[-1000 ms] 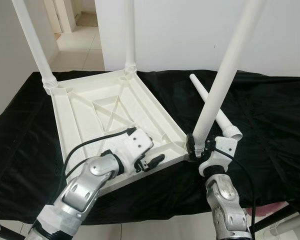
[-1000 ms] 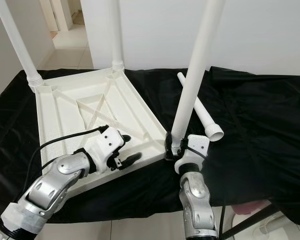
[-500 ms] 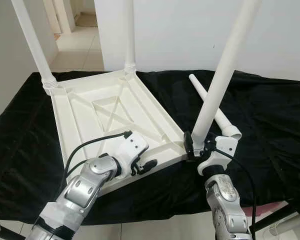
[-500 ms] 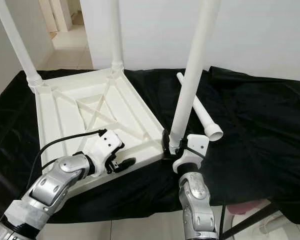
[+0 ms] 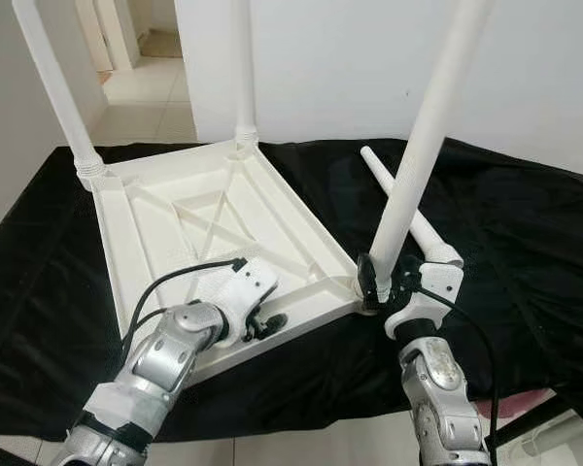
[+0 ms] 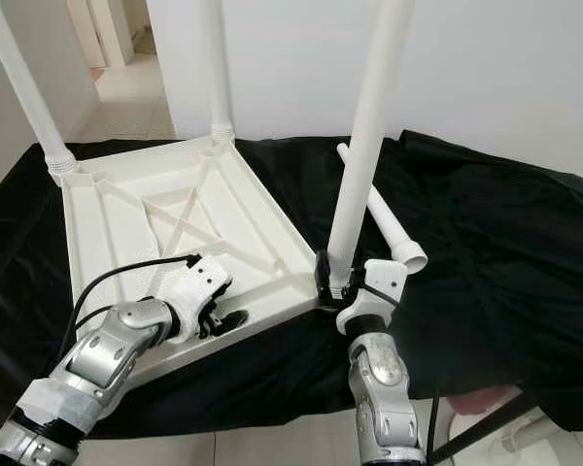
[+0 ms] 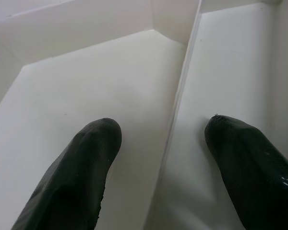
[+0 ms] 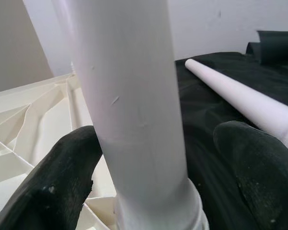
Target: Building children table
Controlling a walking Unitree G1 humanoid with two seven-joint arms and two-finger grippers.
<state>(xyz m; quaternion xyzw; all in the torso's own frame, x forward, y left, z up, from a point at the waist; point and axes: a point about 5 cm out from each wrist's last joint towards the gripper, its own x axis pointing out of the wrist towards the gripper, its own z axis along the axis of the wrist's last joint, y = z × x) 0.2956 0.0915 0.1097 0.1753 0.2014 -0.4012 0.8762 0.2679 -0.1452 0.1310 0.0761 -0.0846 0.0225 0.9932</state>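
My right pincer sits at the base of the third leg, fingers spread to either side of the tube; one pad looks to touch it, the other stands off, so I am guiding it, not pinching it. The leg stands nearly upright in the near right corner socket of the upturned tabletop, leaning a little toward one o'clock.

My left pincer is spread too, fingertips resting on the ribbed underside near the front edge, one each side of a thin rib, holding nothing and, I judge, pressing the panel down.

Outward from there: two legs already stand in the far corners, the far-left leg at eleven o'clock and the far-right leg at twelve. The spare leg lies on the black cloth over the bench, just beyond my right pincer at one o'clock.

The plastic looks light, hollow, stiff and smooth, so a tube could slip or tip. I would take hold low, just above the collar, where leverage is least.
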